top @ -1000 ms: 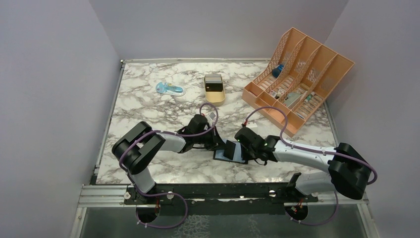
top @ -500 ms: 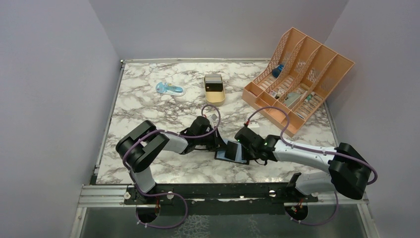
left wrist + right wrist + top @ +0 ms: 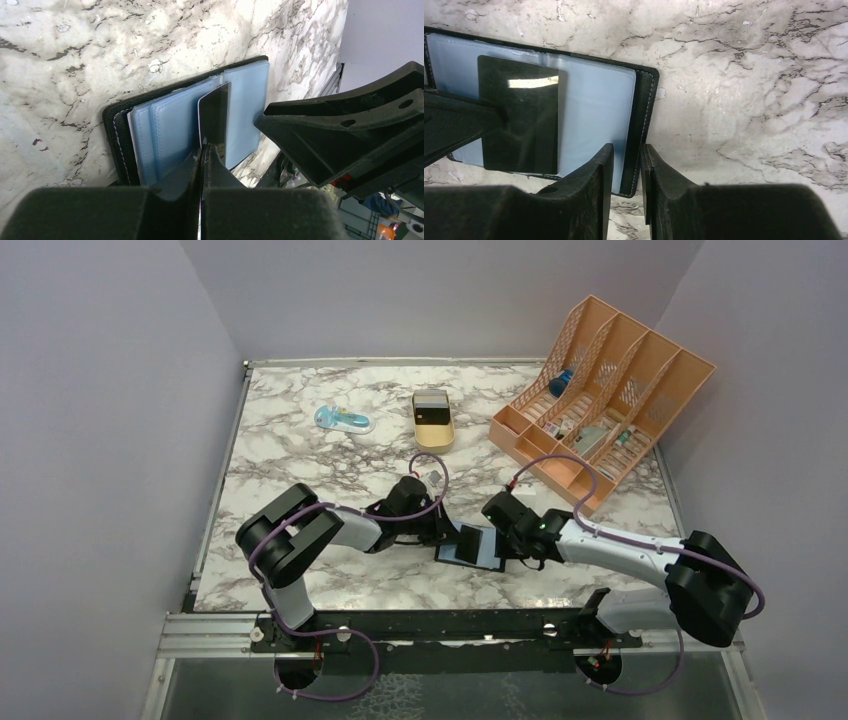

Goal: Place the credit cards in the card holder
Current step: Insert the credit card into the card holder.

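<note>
The card holder (image 3: 487, 552) lies open on the marble, black with blue-grey inner faces (image 3: 160, 130). My left gripper (image 3: 452, 536) is shut on a dark glossy credit card (image 3: 215, 117) and holds it on edge over the holder's middle. The card also shows in the right wrist view (image 3: 519, 115), above the holder's inner face (image 3: 594, 105). My right gripper (image 3: 626, 150) is at the holder's right edge (image 3: 503, 540). Its jaws stand a narrow gap apart with the black rim showing between them, pinching nothing. More cards stand in the tray at the back.
A pale yellow tray with grey and black cards and a small blue item (image 3: 343, 420) lie at the back. A peach slotted organiser (image 3: 600, 400) stands at the back right. The two grippers are close together, with the right fingers (image 3: 350, 115) just beyond the card.
My left gripper has kept the card over the holder. My right gripper has drawn back to the holder's right edge, uncovering more of its blue face.
</note>
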`<action>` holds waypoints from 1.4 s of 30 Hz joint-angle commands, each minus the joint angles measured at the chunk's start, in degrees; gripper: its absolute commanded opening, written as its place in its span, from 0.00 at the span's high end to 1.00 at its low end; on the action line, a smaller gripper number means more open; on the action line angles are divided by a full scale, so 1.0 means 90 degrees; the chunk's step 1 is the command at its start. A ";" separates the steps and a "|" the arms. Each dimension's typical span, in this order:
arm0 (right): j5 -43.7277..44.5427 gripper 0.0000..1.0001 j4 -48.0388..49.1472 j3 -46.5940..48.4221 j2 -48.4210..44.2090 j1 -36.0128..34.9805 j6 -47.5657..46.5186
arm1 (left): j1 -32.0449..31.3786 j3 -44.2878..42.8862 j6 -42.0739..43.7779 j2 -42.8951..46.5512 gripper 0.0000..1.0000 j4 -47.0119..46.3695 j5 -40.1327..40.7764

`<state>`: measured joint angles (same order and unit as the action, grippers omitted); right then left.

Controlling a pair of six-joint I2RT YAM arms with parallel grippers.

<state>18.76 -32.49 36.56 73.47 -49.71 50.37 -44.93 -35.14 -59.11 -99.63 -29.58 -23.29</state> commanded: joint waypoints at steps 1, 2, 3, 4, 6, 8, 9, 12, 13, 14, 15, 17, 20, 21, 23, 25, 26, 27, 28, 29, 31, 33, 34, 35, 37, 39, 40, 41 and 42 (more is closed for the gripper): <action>0.0009 0.74 0.0336 -0.0232 -0.0051 0.0035 0.0107 | -0.0114 -0.0041 0.0305 -0.0210 1.00 0.0230 0.0517; -0.0020 0.75 0.0363 -0.0262 -0.0024 0.0040 0.0119 | -0.0129 -0.0041 0.0321 -0.0206 1.00 0.0230 0.0561; -0.0057 0.75 0.0397 -0.0292 0.0001 0.0036 0.0140 | -0.0151 -0.0049 0.0334 -0.0201 1.00 0.0230 0.0616; -0.0080 0.76 0.0431 -0.0335 0.0023 0.0037 0.0157 | -0.0188 -0.0058 0.0353 -0.0202 1.00 0.0230 0.0660; -0.0159 0.77 0.0517 -0.0410 0.0046 0.0042 0.0164 | -0.0266 -0.0079 0.0385 -0.0209 1.00 0.0230 0.0755; -0.0227 0.77 0.0592 -0.0474 0.0058 0.0039 0.0177 | -0.0329 -0.0115 0.0370 -0.0241 1.00 0.0230 0.0799; -0.0241 0.78 0.0608 -0.0491 0.0059 0.0044 0.0180 | -0.0352 -0.0128 0.0354 -0.0238 1.00 0.0230 0.0813; -0.0252 0.78 0.0652 -0.0543 0.0040 0.0040 0.0182 | -0.0438 -0.0103 0.0300 -0.0184 0.99 0.0230 0.0991; -0.0270 0.78 0.0673 -0.0553 0.0031 0.0036 0.0181 | -0.0455 -0.0091 0.0299 -0.0137 0.99 0.0233 0.1057; -0.0296 0.79 0.0704 -0.0573 0.0023 0.0044 0.0170 | -0.0479 -0.0090 0.0298 -0.0088 0.99 0.0231 0.1101; -0.0323 0.79 0.0741 -0.0588 0.0015 0.0037 0.0152 | -0.0492 -0.0090 0.0303 -0.0046 0.98 0.0230 0.1130; -0.0431 0.80 0.0900 -0.0591 -0.0045 0.0037 0.0056 | -0.0514 -0.0100 0.0317 0.0015 0.94 0.0230 0.1151; -0.0683 0.80 0.1213 -0.0642 -0.0259 0.0035 -0.0117 | -0.0563 -0.0046 0.0305 0.0054 0.84 0.0230 0.1230; -0.0739 0.80 0.1249 -0.0644 -0.0292 0.0037 -0.0142 | -0.0575 -0.0021 0.0281 0.0057 0.81 0.0230 0.1267; -0.0780 0.81 0.1230 -0.0644 -0.0281 0.0035 -0.0147 | -0.0607 0.0011 0.0255 0.0104 0.76 0.0230 0.1318; -0.0727 0.81 0.1190 -0.0659 -0.0233 0.0036 -0.0140 | -0.0625 0.0026 0.0240 0.0190 0.73 0.0238 0.1372; -0.0693 0.81 0.1180 -0.0677 -0.0225 0.0035 -0.0140 | -0.0632 0.0022 0.0235 0.0205 0.72 0.0240 0.1389; -0.0668 0.81 0.1179 -0.0687 -0.0214 0.0040 -0.0143 | -0.0633 0.0019 0.0209 0.0204 0.71 0.0240 0.1396; -0.0631 0.81 0.1186 -0.0704 -0.0222 0.0041 -0.0154 | -0.0648 0.0017 0.0188 0.0378 0.70 0.0240 0.1388; -0.0607 0.81 0.1196 -0.0720 -0.0232 0.0039 -0.0176 | -0.0665 0.0004 0.0177 0.0432 0.69 0.0240 0.1387; -0.0591 0.81 0.1311 -0.0748 -0.0274 0.0036 -0.0250 | -0.0738 -0.0020 0.0172 0.0473 0.69 0.0241 0.1416; -0.0606 0.81 0.1474 -0.0760 -0.0301 0.0041 -0.0358 | -0.0823 -0.0043 0.0127 0.0444 0.70 0.0240 0.1467; -0.0615 0.81 0.1563 -0.0754 -0.0311 0.0036 -0.0433 | -0.0858 -0.0050 0.0103 0.0417 0.71 0.0240 0.1481; -0.0615 0.81 0.1632 -0.0744 -0.0305 0.0038 -0.0499 | -0.0892 -0.0051 0.0082 0.0394 0.72 0.0240 0.1504; -0.0625 0.81 0.1731 -0.0701 -0.0272 0.0041 -0.0616 | -0.0957 -0.0033 0.0049 0.0374 0.73 0.0240 0.1565; -0.0677 0.81 0.1803 -0.0684 -0.0231 0.0043 -0.0689 | -0.1007 -0.0015 0.0019 0.0389 0.74 0.0240 0.1621; -0.0708 0.81 0.1840 -0.0683 -0.0212 0.0036 -0.0712 | -0.1023 -0.0012 0.0016 0.0402 0.74 0.0240 0.1650; -0.0738 0.82 0.1879 -0.0693 -0.0205 0.0040 -0.0722 | -0.1035 -0.0005 0.0013 0.0418 0.74 0.0247 0.1682; -0.0774 0.82 0.1919 -0.0710 -0.0205 0.0041 -0.0732 | -0.1042 -0.0003 0.0011 0.0437 0.74 0.0250 0.1718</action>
<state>13.96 -19.90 30.63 71.26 -49.36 45.39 -53.36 -35.86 -58.46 -96.79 -27.53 -10.13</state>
